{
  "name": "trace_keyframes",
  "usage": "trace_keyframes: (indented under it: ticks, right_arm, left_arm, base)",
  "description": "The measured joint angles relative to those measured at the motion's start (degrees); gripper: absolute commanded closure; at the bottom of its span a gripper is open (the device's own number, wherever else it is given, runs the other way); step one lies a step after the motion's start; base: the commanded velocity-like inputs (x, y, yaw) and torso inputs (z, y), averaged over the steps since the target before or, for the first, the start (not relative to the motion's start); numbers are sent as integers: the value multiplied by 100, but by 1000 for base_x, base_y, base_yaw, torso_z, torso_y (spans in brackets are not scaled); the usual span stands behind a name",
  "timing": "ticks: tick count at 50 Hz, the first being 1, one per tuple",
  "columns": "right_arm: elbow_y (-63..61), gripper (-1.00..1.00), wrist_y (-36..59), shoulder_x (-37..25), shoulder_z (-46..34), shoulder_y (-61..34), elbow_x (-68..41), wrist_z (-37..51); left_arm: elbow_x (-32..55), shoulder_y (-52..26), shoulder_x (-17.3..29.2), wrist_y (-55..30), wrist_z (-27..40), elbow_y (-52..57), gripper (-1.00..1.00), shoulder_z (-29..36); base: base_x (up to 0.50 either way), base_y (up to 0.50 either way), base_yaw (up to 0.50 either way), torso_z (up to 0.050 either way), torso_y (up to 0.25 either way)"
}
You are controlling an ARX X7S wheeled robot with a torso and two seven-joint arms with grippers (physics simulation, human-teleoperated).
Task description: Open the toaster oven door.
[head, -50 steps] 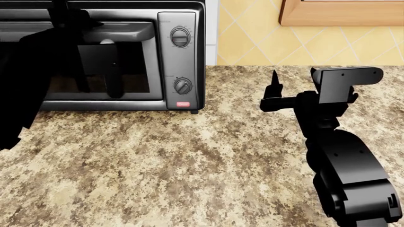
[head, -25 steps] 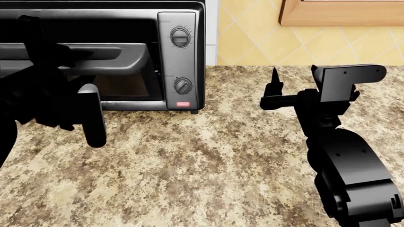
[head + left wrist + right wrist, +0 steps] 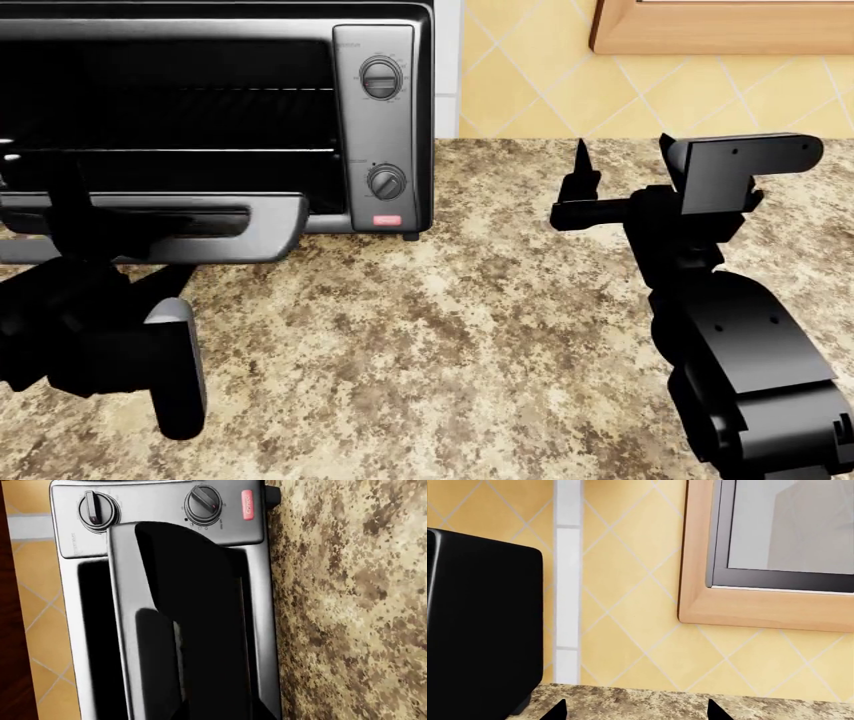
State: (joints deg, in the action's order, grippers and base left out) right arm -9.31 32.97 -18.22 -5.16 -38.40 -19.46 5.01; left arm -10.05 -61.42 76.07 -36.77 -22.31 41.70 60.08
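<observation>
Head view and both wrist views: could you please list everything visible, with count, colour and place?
toaster oven: one, stainless steel, back left on the countertop
toaster oven door: one, silver-grey frame, swung down open
knobs: two, dark grey, oven's right panel
red button: one, below the knobs
wire racks: thin, inside the oven
countertop: one, speckled brown granite
wall tiles: yellow, behind the countertop
wooden frame: one, light wood, on the wall
left hand: black, in front of the door
right hand: black, above the countertop, open, empty
</observation>
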Motion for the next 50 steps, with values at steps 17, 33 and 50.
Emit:
trace_keyframes:
  ticks: [17,33,50]
  right_arm:
    - [-17,-100,-27,-19,11,32,-45,23]
    - [-3,-100,-69,-43,22,77,-76,43]
    - [-1,-100,-76,-74,15,92,-97,74]
  left_arm:
    - [298,733,468,-69,552,361,100,342]
    - [-4,946,598,-150,1044,480,100,634]
    - [-176,1088,573,-179,1316,447,100,841]
  base:
    - [-3,2,4,0,2]
    - [-4,2,5,0,3]
    - [-2,1,4,0,2]
